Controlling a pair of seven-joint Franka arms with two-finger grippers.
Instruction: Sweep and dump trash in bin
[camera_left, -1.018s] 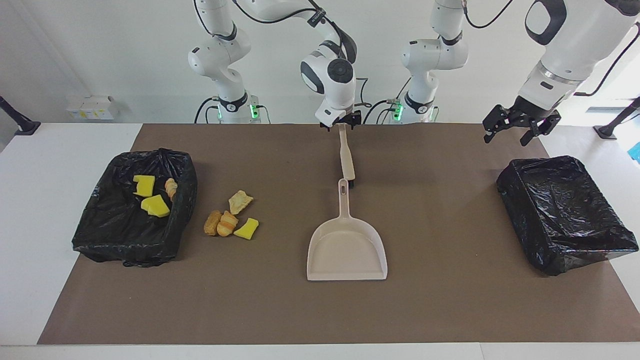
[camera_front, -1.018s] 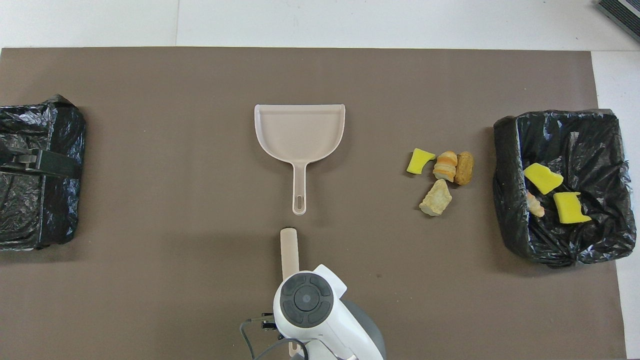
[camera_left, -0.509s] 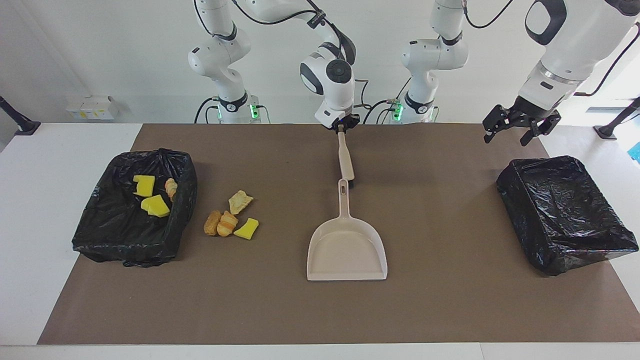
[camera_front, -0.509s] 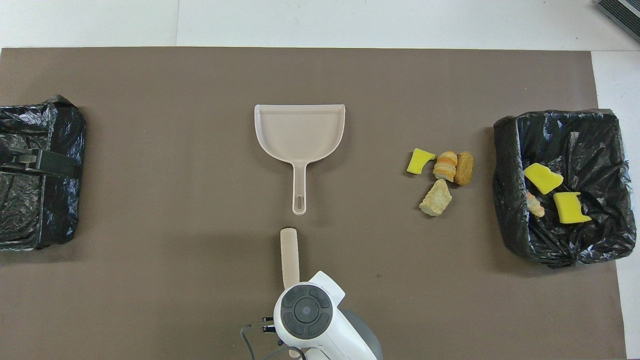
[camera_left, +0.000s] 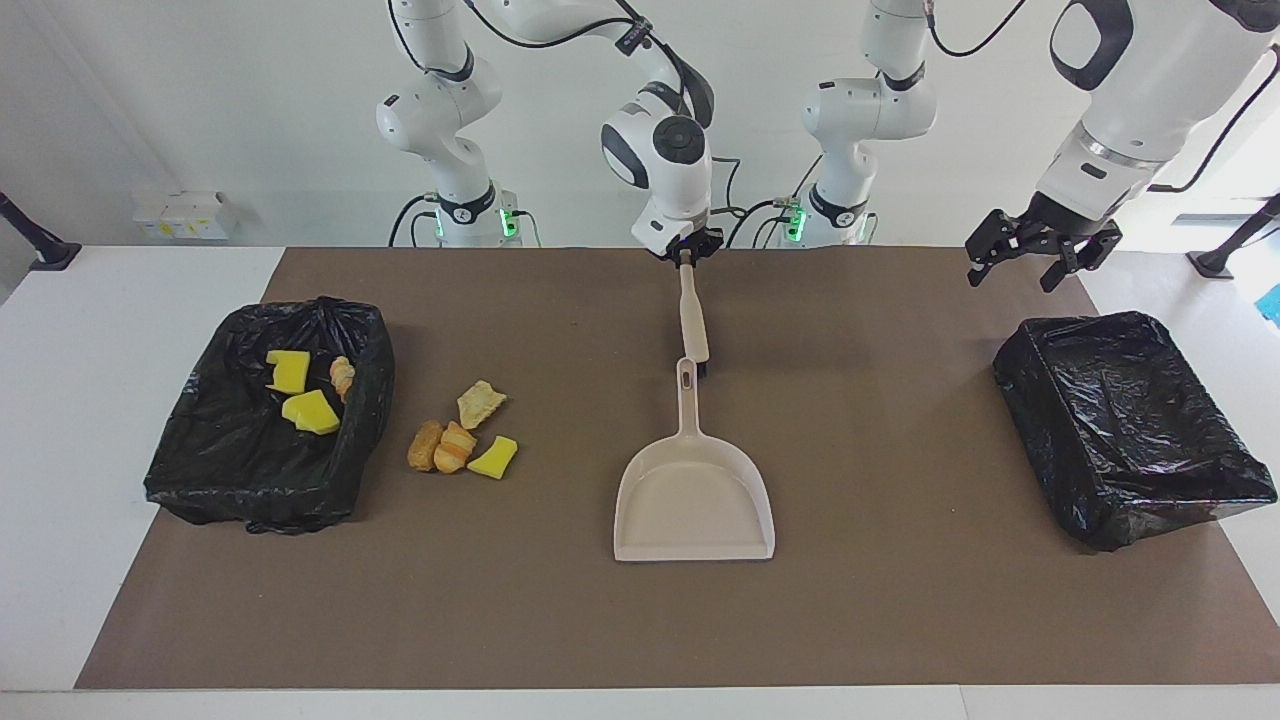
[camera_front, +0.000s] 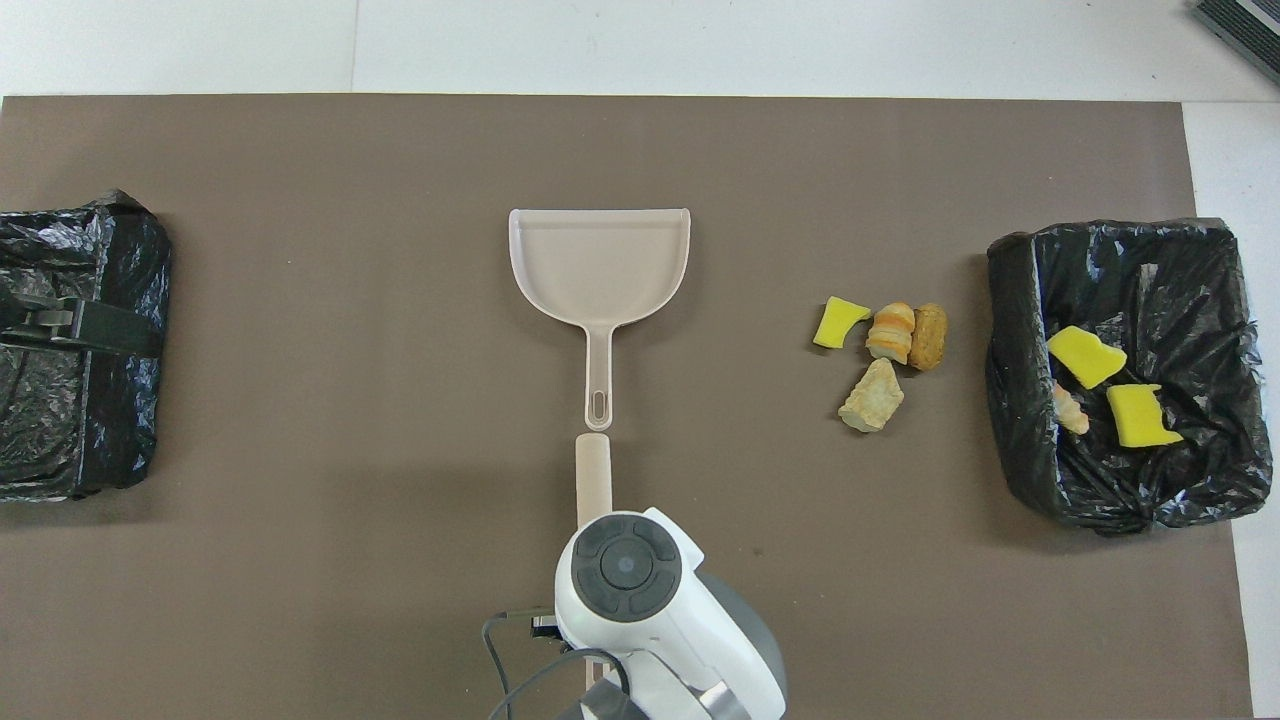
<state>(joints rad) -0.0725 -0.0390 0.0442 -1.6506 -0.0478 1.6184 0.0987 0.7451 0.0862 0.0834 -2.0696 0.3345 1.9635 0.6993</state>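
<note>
counter (camera_left: 640, 620): brown mat covers it; everything sits on the mat.
bins: two black-bagged bins. One (camera_left: 260, 430) at the right arm's end holds two yellow sponge chunks and an orange-brown piece. The other bin (camera_left: 1130, 430) at the left arm's end looks empty.
dustpan (camera_left: 695, 500): beige, flat on the mat mid-counter, mouth pointing away from the robots, handle toward them.
brush (camera_left: 692, 320): beige handle, tilted, the far tip reaching down to just by the dustpan handle's end; bristles not visible.
right claw (camera_left: 686, 256): clenched on the brush's top end, over the mat's robot-side edge.
left claw (camera_left: 1035, 262): fingers spread, holding nothing, hovering high over the middle of the empty bin; waiting.
trash (camera_left: 460, 435): four loose scraps on the mat just beside the filled bin, toward the dustpan: one yellow sponge chunk, three orange-brown bread-like pieces. Well apart from the dustpan.
step: judged as brush just grasped; sweeping not begun.
risk: grip is at the very end of the handle, so the brush may pivot or slip under sweeping pressure.
risk 2: light scraps may scatter or roll past the dustpan.
risk 3: brush tip sits near the dustpan handle; swinging it could knock the pan askew.
</note>
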